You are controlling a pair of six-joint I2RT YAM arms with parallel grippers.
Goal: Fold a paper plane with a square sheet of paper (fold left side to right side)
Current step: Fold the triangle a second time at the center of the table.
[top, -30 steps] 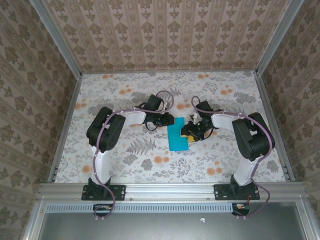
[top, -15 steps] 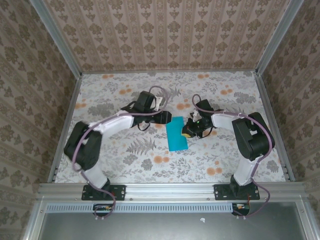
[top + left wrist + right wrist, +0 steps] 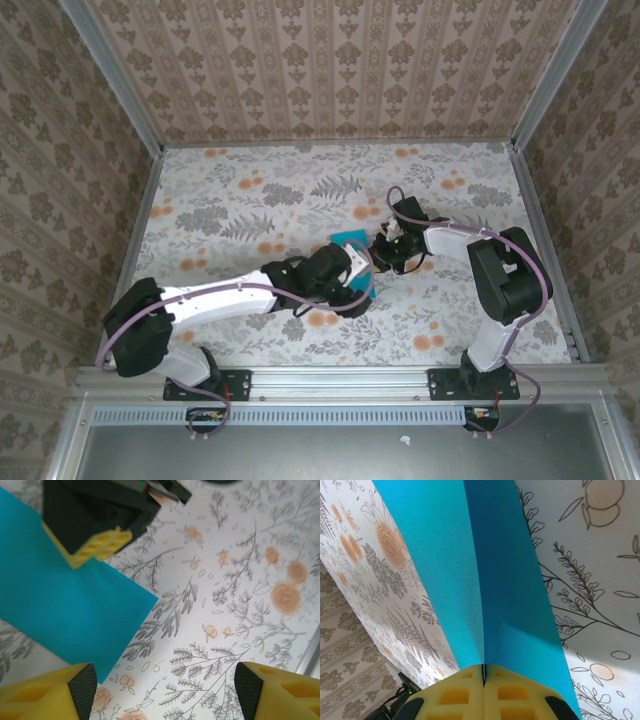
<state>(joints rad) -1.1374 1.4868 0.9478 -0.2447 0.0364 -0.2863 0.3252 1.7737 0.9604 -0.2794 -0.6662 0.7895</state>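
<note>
In the top view, we judge the left-to-right fold is under way. The square sheet of thin bright cyan-blue paper (image 3: 350, 237) lies mid-surface, between our left gripper (image 3: 354, 286) and right gripper (image 3: 384, 250).

In the left wrist view, the left gripper (image 3: 167, 695) hangs wide open and empty above the sheet's near corner.

In the right wrist view, the right gripper (image 3: 483, 680) is clamped on the doubled edge. Next, we think, the crease needs pressing flat.

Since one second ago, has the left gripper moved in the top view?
Yes. The left gripper moved toward the near rail, from beside the far left edge of the blue sheet of paper to over its near end.
</note>
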